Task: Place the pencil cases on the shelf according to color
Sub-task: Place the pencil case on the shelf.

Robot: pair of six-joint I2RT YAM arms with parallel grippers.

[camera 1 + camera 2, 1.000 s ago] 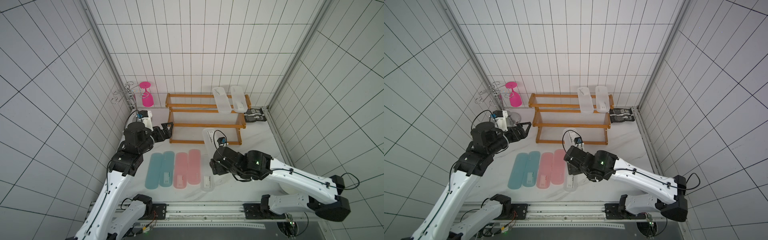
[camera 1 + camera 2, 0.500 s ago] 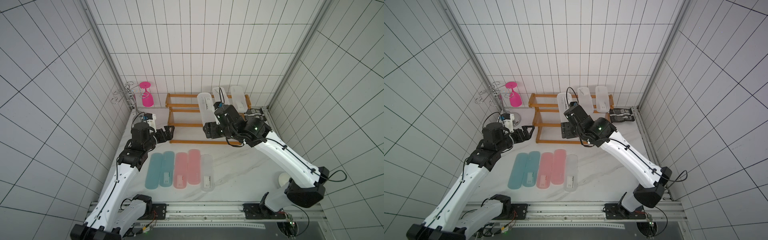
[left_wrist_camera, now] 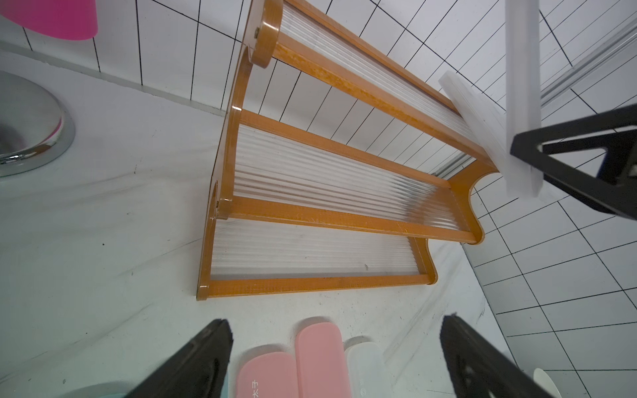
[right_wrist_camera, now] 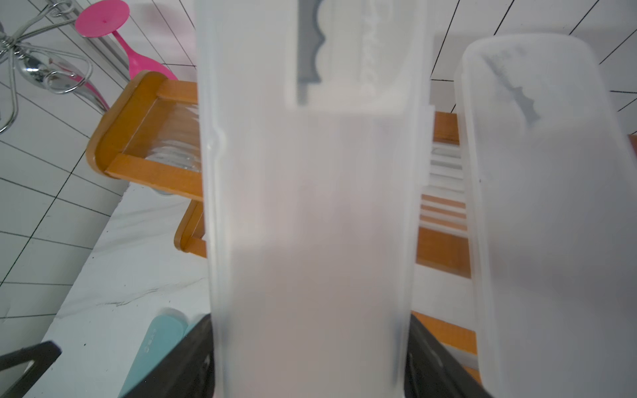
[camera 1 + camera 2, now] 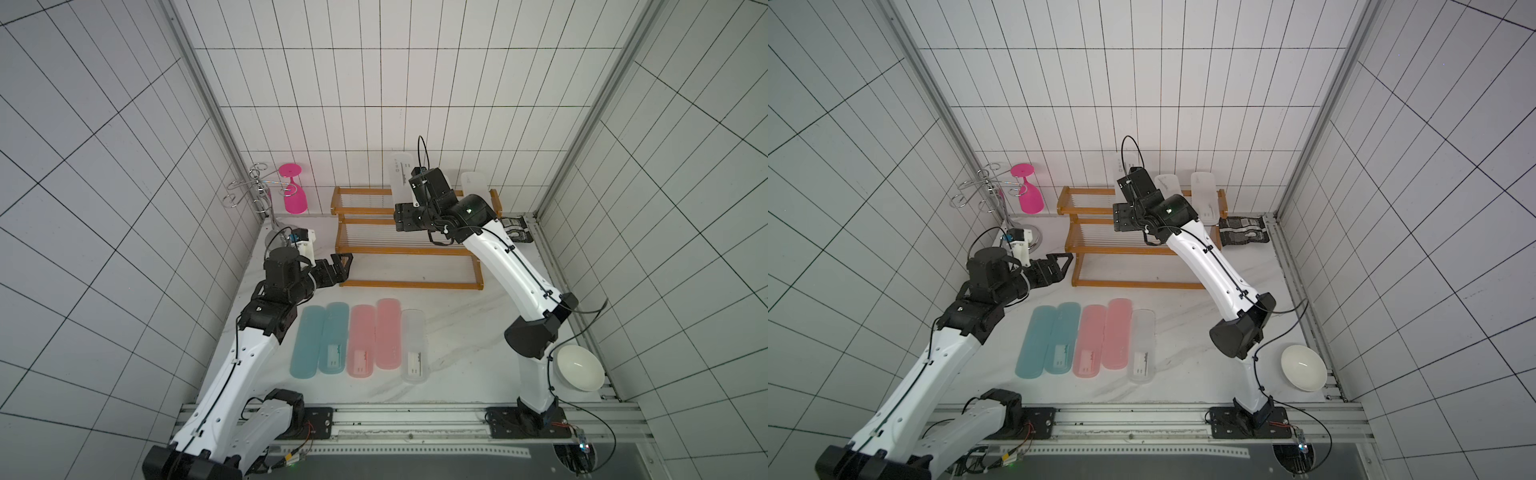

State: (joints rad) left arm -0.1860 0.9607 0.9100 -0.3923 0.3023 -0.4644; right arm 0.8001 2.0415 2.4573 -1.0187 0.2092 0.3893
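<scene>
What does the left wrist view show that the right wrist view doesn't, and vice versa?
Left wrist only: two pink cases and the stand's chrome base. Right wrist only: the label on the held clear case and the stand's wire loops. Both: the shelf, the right gripper shut on that case, another clear case on the top tier, the pink glass.

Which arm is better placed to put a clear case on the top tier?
Right: the right gripper holds a clear case at the top tier; the left gripper hangs open and empty.
</scene>
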